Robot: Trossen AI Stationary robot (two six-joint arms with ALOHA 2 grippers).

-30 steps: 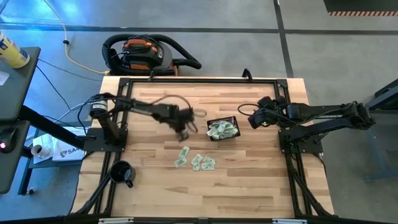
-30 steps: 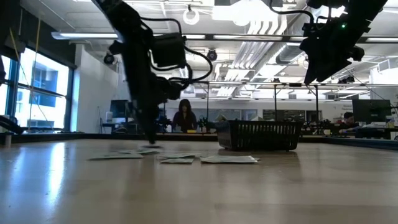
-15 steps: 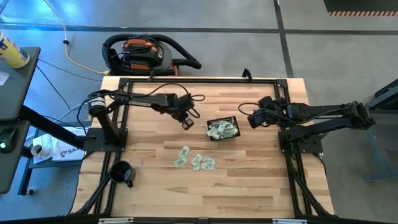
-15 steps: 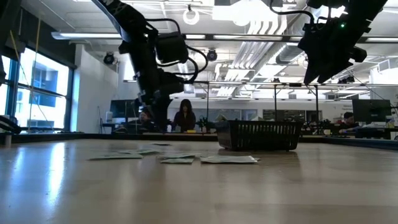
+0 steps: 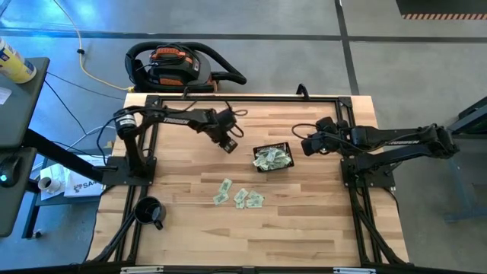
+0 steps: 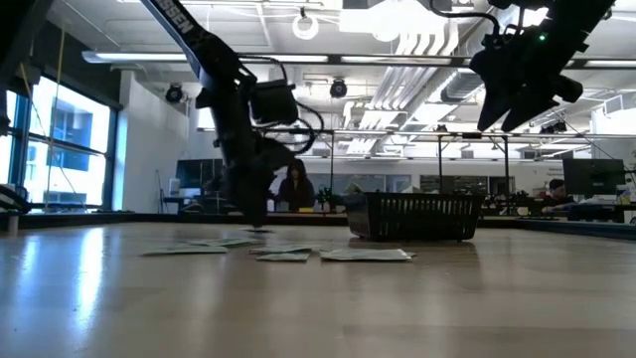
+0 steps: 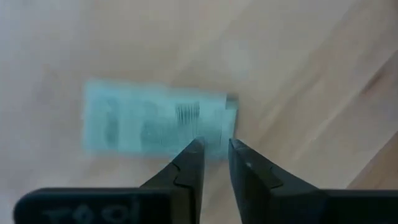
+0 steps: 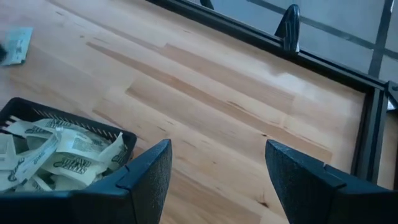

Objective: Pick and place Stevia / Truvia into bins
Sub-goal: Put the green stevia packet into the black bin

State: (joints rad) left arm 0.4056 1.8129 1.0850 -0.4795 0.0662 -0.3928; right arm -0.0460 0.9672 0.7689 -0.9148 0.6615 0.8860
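Observation:
The black mesh basket (image 5: pixel 272 157) stands mid-table, full of pale green and white sachets (image 8: pixel 56 152). Several more sachets (image 5: pixel 240 197) lie flat on the wood nearer the front edge. One lone sachet (image 7: pixel 155 121) lies flat just left of the basket on its far side, also seen in the right wrist view (image 8: pixel 15 43). My left gripper (image 7: pixel 216 149) hangs low over this sachet's end, its fingers a narrow gap apart. My right gripper (image 8: pixel 214 165) hovers partly open above the table, right of the basket. My left gripper points down at the lone sachet, its fingertips (image 7: pixel 193 149) over the long edge near one end (image 7: pixel 214 115). Whether they touch the paper, I cannot tell. The sachet lies flat on the table.
A round black mug (image 5: pixel 149 211) stands near the table's front left corner. A black frame rail (image 8: pixel 323 68) runs along the far and side edges. Bare wood (image 5: pixel 259 236) stretches in front of the loose sachets. People sit in the room beyond the table.
My left gripper has swung from beside the loose sachets toward the far edge, rising on the way and then dropping low again over the lone sachet. Basket and loose sachets have stayed put.

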